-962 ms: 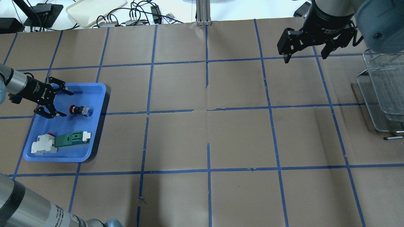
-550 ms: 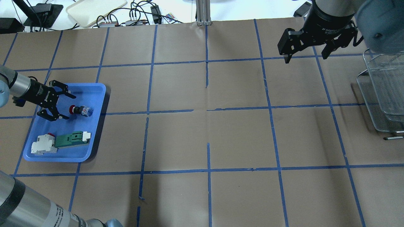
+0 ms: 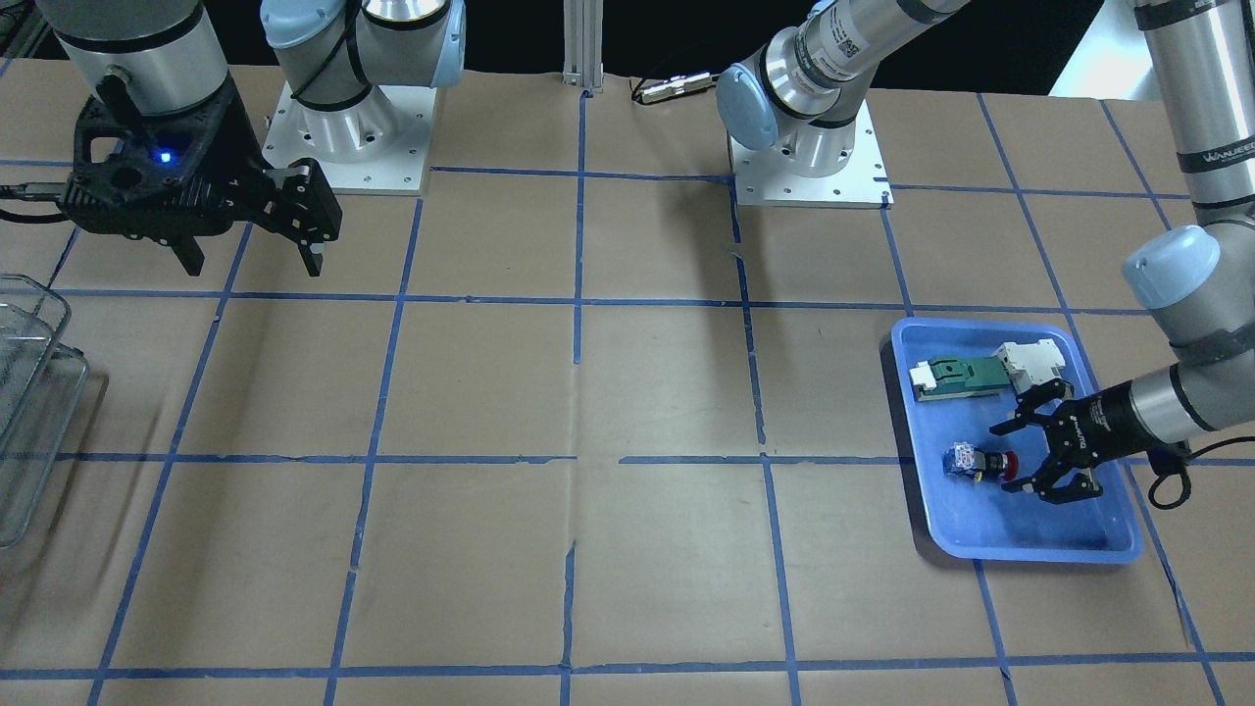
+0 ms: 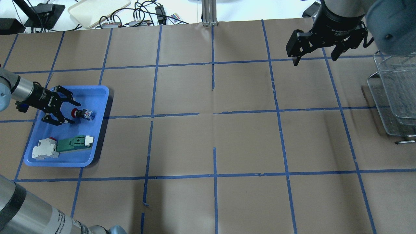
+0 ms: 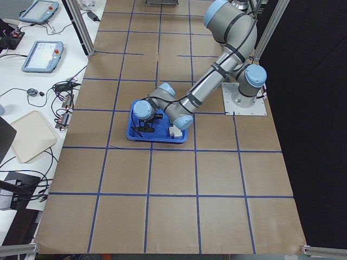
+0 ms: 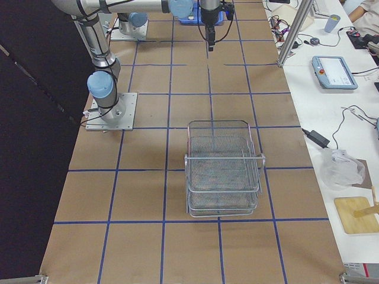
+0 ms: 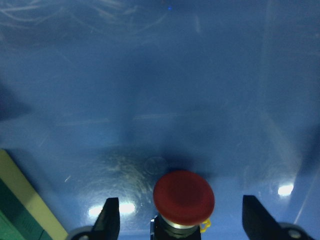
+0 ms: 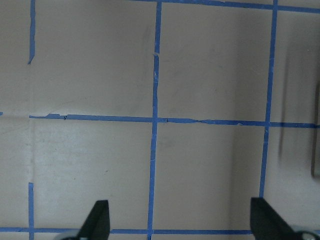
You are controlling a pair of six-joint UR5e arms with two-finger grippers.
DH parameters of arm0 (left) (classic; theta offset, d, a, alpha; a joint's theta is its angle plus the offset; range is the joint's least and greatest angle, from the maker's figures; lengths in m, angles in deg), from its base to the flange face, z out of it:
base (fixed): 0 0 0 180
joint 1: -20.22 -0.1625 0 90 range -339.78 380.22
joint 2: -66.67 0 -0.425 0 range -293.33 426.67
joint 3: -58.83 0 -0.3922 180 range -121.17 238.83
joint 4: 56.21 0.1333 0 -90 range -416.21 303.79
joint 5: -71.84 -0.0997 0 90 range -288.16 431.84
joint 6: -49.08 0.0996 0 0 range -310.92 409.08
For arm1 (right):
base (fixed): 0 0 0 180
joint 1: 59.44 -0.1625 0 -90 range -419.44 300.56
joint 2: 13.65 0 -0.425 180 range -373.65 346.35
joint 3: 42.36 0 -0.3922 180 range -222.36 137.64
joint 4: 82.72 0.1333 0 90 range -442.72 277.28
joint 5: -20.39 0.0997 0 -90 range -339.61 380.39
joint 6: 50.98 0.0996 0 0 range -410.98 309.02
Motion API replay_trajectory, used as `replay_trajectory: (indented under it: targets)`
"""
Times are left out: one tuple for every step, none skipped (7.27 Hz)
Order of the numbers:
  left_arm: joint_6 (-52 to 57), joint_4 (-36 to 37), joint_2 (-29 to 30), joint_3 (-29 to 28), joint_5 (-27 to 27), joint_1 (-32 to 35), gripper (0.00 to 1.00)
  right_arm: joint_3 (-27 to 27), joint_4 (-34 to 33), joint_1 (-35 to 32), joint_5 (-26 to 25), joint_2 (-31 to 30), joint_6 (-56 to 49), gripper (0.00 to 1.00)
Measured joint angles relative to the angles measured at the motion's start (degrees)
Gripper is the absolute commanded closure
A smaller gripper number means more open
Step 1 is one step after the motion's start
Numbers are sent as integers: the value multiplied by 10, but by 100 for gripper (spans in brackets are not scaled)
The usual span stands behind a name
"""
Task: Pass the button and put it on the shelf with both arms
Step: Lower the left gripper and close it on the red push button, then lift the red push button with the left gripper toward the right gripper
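The button, with a red head and a blue-and-clear back, lies on its side in the blue tray. It also shows in the front view. My left gripper is open and low in the tray, one finger on each side of the red head. The left wrist view shows the red head between the two fingertips, not touched. My right gripper is open and empty, high over the far right of the table, near the wire shelf.
A green-and-white flat part and a white block with a red tab lie in the tray's near end. The shelf stands at the table's right end. Cables and a beige tray lie beyond the far edge.
My left gripper has moved toward the button and slightly nearer, so its open fingers now straddle the red head. The right gripper has hardly moved.
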Motion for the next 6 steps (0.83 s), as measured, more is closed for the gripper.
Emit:
replay_trajectory:
  targets:
    - [0, -1, 2, 0, 0, 0, 41, 0, 0, 0, 0, 0, 0, 0]
    - [-3, 0, 2, -1, 0, 0, 41, 0, 0, 0, 0, 0, 0, 0]
    - [-6, 0, 3, -1, 0, 0, 41, 0, 0, 0, 0, 0, -1, 0]
    - [-8, 1, 4, -1, 0, 0, 41, 0, 0, 0, 0, 1, -2, 0]
    - [-9, 2, 4, -1, 0, 0, 41, 0, 0, 0, 0, 0, -2, 0]
    - [-10, 4, 5, -1, 0, 0, 41, 0, 0, 0, 1, 0, -2, 0]
